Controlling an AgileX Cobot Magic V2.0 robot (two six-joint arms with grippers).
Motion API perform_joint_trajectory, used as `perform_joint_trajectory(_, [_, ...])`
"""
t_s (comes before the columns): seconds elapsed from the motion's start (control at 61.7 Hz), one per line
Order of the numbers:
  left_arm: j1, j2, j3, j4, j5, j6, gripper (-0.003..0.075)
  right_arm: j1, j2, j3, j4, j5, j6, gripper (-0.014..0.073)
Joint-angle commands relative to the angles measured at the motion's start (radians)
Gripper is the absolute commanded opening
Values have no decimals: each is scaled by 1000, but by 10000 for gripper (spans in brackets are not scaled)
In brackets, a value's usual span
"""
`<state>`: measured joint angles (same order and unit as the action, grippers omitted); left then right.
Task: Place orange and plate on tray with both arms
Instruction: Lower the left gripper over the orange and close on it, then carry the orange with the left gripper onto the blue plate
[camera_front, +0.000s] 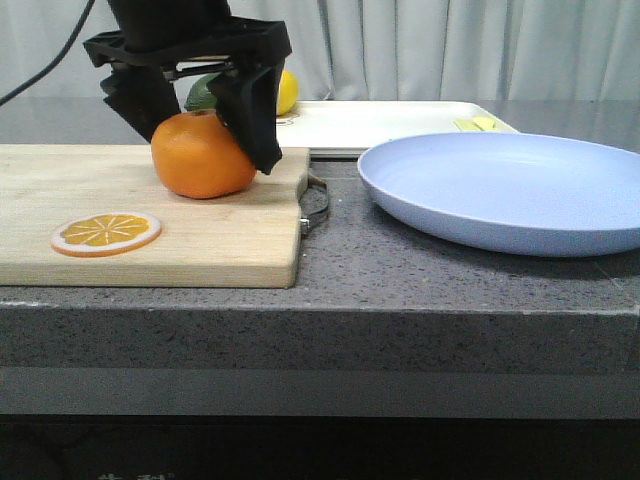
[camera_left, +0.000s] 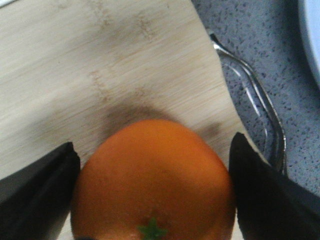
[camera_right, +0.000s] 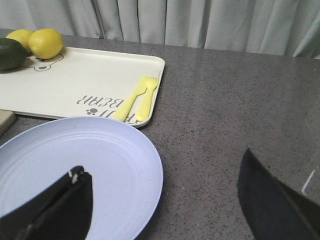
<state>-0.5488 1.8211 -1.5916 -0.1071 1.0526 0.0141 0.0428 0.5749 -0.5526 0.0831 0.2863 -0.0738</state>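
Note:
The orange (camera_front: 200, 155) rests on the wooden cutting board (camera_front: 150, 250) at the left. My left gripper (camera_front: 210, 150) comes down over it with a finger against each side. In the left wrist view the orange (camera_left: 152, 180) fills the gap between the black fingers (camera_left: 40, 190), stem up. The lavender-blue plate (camera_front: 500, 190) lies on the counter at the right. My right gripper (camera_right: 165, 165) is open and empty above the plate's (camera_right: 75, 165) edge; it does not show in the front view. The cream tray (camera_front: 400, 125) lies behind the plate and also shows in the right wrist view (camera_right: 75, 80).
An orange slice disc (camera_front: 106, 233) lies on the board's front. The board's metal handle (camera_front: 318, 200) sticks out toward the plate. Lemons (camera_right: 46, 43) and a dark green fruit (camera_right: 10, 54) sit at the tray's far corner. A yellow fork and spoon (camera_right: 140, 97) lie on the tray.

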Motion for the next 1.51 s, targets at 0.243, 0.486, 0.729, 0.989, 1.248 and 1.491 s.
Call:
perform_joint_trajectory(0.243, [-7, -39, -39, -3, 29, 1, 350, -3, 6, -35, -10, -66, -5, 601])
perform_joint_trajectory(0.486, [-8, -39, -144, -13, 25, 1, 265, -3, 6, -34, -10, -66, -5, 601])
perform_joint_trajectory(0.729, [-116, -29, -222, -19, -175, 1, 265, -3, 6, -34, -10, -66, -5, 601])
perform_joint_trajectory(0.989, [-297, 65, -222, -19, -471, 1, 265, -3, 6, -34, -10, -66, -5, 601])
perform_joint_trajectory(1.248, [-350, 153, -222, -19, -550, 1, 274, -3, 6, -34, -10, -66, -5, 601])
perform_joint_trajectory(1.491, [-356, 174, -222, -19, -543, 1, 546, -3, 6, -34, -10, -66, -5, 601])
